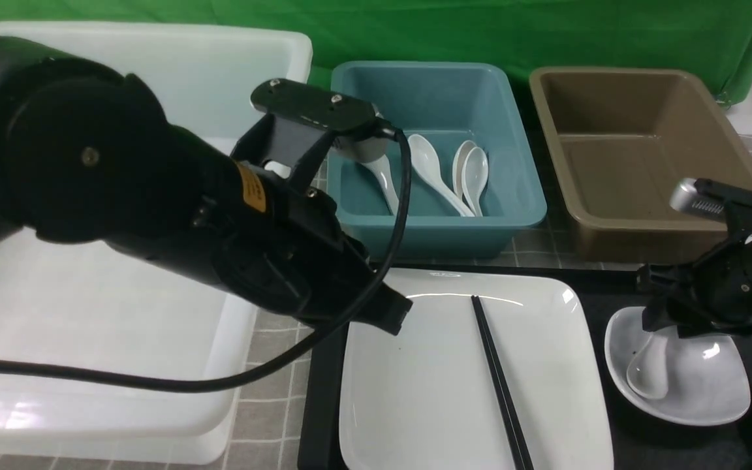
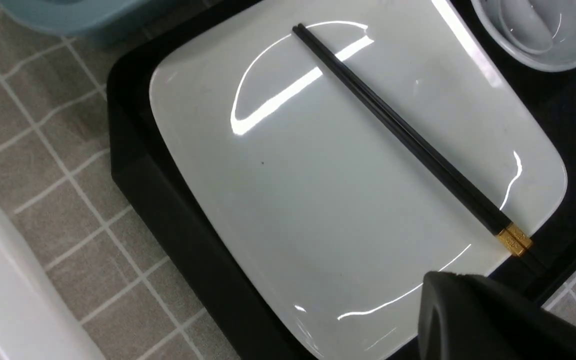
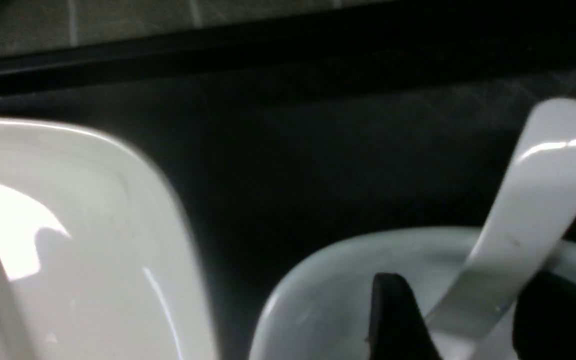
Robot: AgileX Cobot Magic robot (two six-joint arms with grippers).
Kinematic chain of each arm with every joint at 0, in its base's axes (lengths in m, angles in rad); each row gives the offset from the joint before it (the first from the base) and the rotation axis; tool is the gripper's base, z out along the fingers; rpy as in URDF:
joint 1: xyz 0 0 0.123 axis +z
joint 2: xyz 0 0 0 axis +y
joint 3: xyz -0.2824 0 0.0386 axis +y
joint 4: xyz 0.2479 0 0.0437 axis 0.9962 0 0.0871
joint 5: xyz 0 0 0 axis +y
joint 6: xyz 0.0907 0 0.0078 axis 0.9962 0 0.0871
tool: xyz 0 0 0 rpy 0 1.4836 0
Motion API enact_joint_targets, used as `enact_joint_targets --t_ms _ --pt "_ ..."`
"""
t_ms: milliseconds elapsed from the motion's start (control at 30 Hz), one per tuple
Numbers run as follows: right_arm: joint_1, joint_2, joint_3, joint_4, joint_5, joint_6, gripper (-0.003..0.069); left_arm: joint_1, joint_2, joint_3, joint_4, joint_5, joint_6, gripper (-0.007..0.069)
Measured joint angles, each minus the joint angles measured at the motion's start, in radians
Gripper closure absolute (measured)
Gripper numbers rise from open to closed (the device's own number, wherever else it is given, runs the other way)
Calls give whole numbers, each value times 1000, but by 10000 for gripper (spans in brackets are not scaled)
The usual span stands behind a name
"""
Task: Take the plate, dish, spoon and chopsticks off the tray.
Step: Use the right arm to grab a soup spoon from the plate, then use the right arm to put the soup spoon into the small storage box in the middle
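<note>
Clearing not yet begun: plate (image 1: 428, 378) bearing chopsticks (image 1: 497, 378) at left edge of tray (image 1: 320, 391), dish (image 1: 709, 391) holding spoon (image 1: 650, 372) near right edge, right gripper (image 1: 670, 326) spread astride spoon handle, left gripper (image 1: 392, 316) closed, empty.

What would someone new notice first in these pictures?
The bulky black left arm fills the front view's near left. Beside it, black chopsticks lie across the big white plate on the tray. At right, the right claw straddles a spoon leaning in the small dish.
</note>
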Motion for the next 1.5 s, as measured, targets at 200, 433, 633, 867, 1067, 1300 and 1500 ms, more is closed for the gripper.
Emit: enact_joint_targets --t_ms 200,433,633,867,1067,1300,1500 --pt "21 10 0 1 -19 -4 288 0 0 -1 1 -13 11 603" --pt "21 38 -1 1 -14 -4 298 0 0 -1 1 -13 14 603" --pt "21 38 -2 1 0 -45 472 0 0 -1 -8 -13 14 603" --pt "22 -6 -2 0 89 -62 469 0 0 -1 -1 -13 14 603" --pt "22 -175 -15 11 125 -77 469 1 0 -1 45 -39 -43 603" --pt "76 -188 -314 65 147 -138 469 85 0 -1 81 -120 -127 603" --pt "202 62 -649 75 145 -142 469 104 0 -1 74 -124 -135 603"
